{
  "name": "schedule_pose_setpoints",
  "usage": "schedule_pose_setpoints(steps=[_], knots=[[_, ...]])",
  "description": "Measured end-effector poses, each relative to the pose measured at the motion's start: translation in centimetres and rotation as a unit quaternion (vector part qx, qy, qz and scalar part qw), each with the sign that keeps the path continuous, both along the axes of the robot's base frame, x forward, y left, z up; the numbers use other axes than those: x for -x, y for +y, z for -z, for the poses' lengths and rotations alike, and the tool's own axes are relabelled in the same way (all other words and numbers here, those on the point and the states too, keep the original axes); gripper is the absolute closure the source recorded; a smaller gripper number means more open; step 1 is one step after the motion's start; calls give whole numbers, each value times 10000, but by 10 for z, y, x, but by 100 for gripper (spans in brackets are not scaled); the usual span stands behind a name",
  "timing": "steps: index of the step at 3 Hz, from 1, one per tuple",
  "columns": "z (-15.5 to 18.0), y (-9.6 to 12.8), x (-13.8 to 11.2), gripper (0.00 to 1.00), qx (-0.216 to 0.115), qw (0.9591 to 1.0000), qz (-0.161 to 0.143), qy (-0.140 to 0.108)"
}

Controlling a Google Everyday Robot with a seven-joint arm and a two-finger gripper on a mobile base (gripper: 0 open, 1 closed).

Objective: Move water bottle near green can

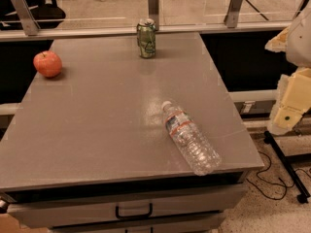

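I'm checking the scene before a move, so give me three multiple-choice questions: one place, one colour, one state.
1. On the grey table, the green metal can stands at its: A far edge; B front edge; C left corner.
2. The round apple is: A yellow; B red; C green.
3. The clear ribbed plastic water bottle is: A upright; B lying down; C capless.
1A, by the rail; 2B, red skin; 3B, flat near the front right corner, gripper off the table at right.

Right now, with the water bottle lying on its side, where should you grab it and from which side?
Grip the water bottle across its ribbed middle, coming from above: it lies flat, cap toward the green can. The gripper sits right of the table.
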State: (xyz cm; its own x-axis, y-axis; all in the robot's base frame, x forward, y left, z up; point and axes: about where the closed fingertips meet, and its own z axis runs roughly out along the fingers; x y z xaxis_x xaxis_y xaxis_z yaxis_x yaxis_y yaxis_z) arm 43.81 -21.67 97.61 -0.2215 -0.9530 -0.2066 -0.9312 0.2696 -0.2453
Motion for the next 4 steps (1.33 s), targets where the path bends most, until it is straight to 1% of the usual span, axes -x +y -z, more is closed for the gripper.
schedule_pose_setpoints(steps=[1, 2, 3, 4], knots=[[0, 0, 0, 0, 0, 10000, 0, -1], [19, 28, 0, 0, -178, 9998, 92, 92], [50, 65, -6, 0, -358, 9980, 408, 314], [65, 100, -7, 0, -525, 9934, 866, 537]])
